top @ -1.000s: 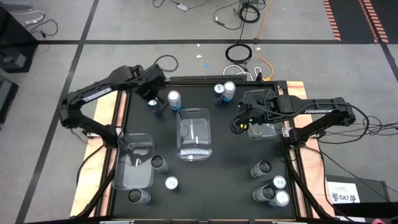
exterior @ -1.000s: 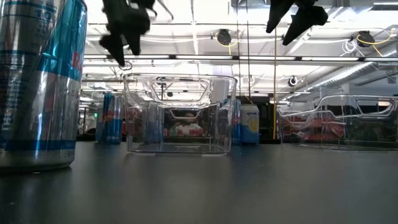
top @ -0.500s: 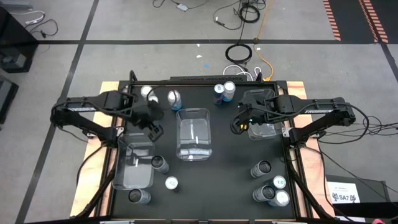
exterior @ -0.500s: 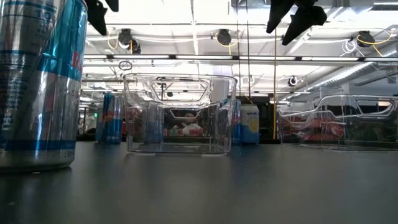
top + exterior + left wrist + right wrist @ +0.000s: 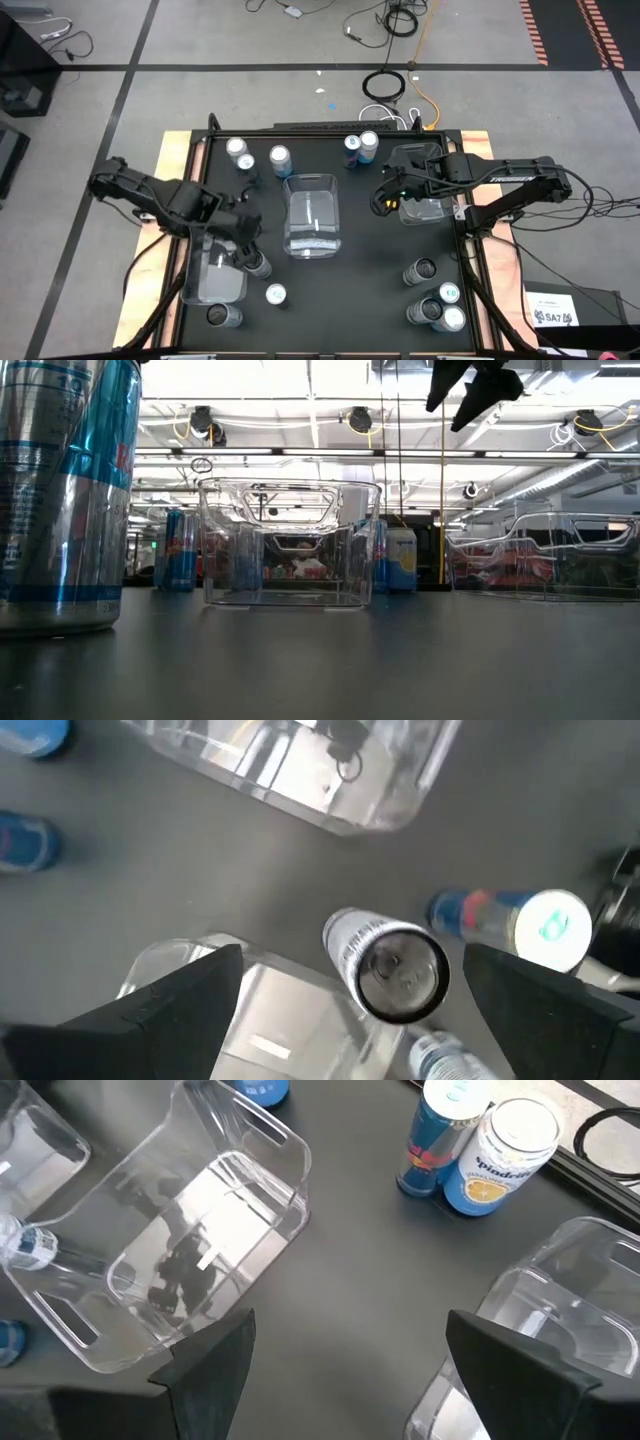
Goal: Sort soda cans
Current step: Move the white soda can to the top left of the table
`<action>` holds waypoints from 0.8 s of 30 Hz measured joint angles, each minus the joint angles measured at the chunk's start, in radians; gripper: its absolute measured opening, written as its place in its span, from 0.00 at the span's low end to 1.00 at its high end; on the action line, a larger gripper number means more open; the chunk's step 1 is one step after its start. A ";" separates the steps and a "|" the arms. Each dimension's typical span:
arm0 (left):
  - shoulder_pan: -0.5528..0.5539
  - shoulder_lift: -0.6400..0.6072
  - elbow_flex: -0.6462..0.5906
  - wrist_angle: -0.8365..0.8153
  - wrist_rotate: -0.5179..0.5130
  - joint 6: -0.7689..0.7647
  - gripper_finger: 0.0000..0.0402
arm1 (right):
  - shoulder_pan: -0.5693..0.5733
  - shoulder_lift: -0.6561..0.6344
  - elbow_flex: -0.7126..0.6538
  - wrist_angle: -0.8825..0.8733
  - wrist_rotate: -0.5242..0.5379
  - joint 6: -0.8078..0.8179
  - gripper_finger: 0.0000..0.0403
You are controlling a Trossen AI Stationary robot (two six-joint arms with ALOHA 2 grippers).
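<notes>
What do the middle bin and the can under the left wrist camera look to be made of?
Middle bin: likely clear, glossy plastic; the dark table shows through its walls, which catch glints. Can: apparently metal, with a dull silver top with pull tab and a printed white-and-grey side. Both are judged by look alone.

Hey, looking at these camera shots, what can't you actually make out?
- Low view: the near can is cut off by the left and top edges, so its label stays unreadable.
- Low view: the left hand is out of frame.
- High view: the bin beneath the left arm is partly hidden.
- High view: can tops at the right corner are too small to tell brands.
</notes>
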 joint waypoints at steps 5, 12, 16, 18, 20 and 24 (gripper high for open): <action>-0.054 0.031 0.000 0.000 -0.003 0.097 0.96 | 0.012 0.000 0.000 0.021 -0.002 0.002 0.80; -0.075 0.076 0.000 0.065 -0.021 0.159 0.96 | 0.025 0.000 0.000 0.022 -0.002 0.013 0.80; -0.084 0.103 0.000 0.083 -0.010 0.213 0.96 | 0.024 0.000 0.000 0.022 -0.001 0.019 0.80; -0.083 0.104 0.000 0.084 -0.008 0.209 0.96 | 0.024 0.000 0.000 0.022 -0.001 0.019 0.80; -0.082 0.103 0.000 0.087 -0.008 0.208 0.96 | 0.024 0.000 0.000 0.022 -0.001 0.019 0.80; -0.083 0.103 0.000 0.088 0.003 0.208 0.96 | 0.024 0.000 0.000 0.027 -0.001 0.019 0.80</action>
